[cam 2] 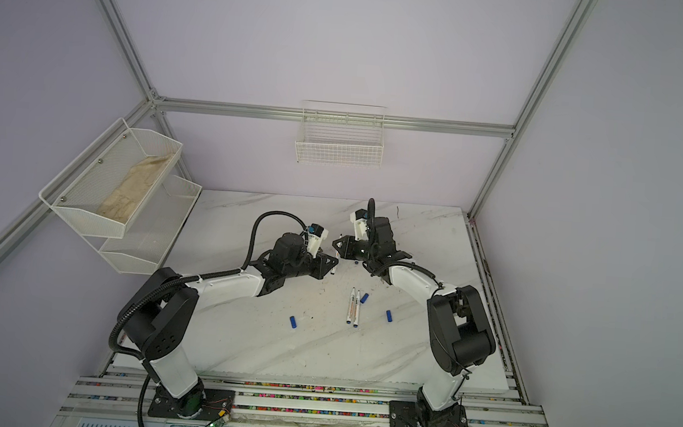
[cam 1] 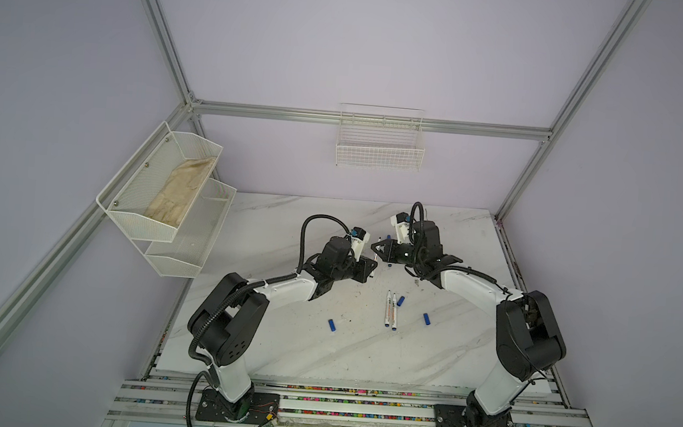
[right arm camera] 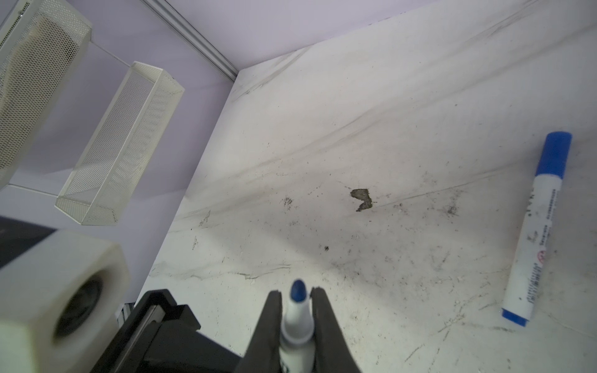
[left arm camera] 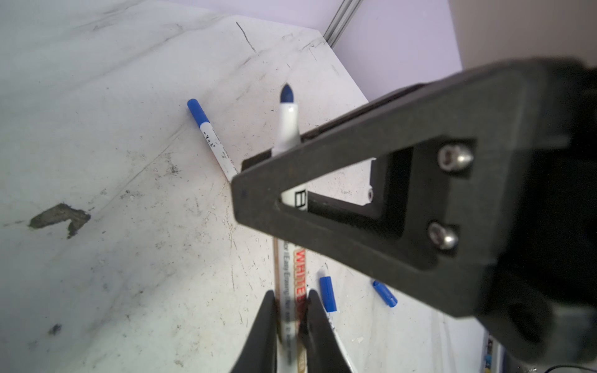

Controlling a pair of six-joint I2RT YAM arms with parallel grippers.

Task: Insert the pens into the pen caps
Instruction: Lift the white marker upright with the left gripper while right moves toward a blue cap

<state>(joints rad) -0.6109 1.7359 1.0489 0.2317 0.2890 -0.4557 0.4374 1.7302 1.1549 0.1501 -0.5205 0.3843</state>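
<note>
"WHITE" in red capitals and the smaller words "Easy Erasing" could be read along the barrel of the held pen (left arm camera: 288, 129), beside a large black "B". The print on the capped pen (right arm camera: 536, 232), laid flat on the tabletop (cam 1: 279, 343) nearby, was too small to be made out.

The held pen was pinched just behind its bare blue tip by the right gripper (right arm camera: 295, 292), whose jaws were pressed against it. Further along, the barrel was flanked by the fingers of the left gripper (left arm camera: 290, 294); whether they pressed it could not be told.

Nearer the arm bases, two uncapped pens (cam 1: 387, 310) were laid side by side. One loose cap (cam 1: 401, 301) lay just beside them, and two more (cam 1: 427, 319) (cam 1: 332, 325) lay apart to either side.

The tabletop was white with grey marble veining, scuffed, speckled with dark marks and chipped at one grey patch (right arm camera: 361, 198). It was enclosed by lilac walls and an aluminium frame (cam 1: 277, 113). Mesh shelves (cam 1: 158, 191) and a wire basket (cam 1: 380, 142) were hung on the walls.
</note>
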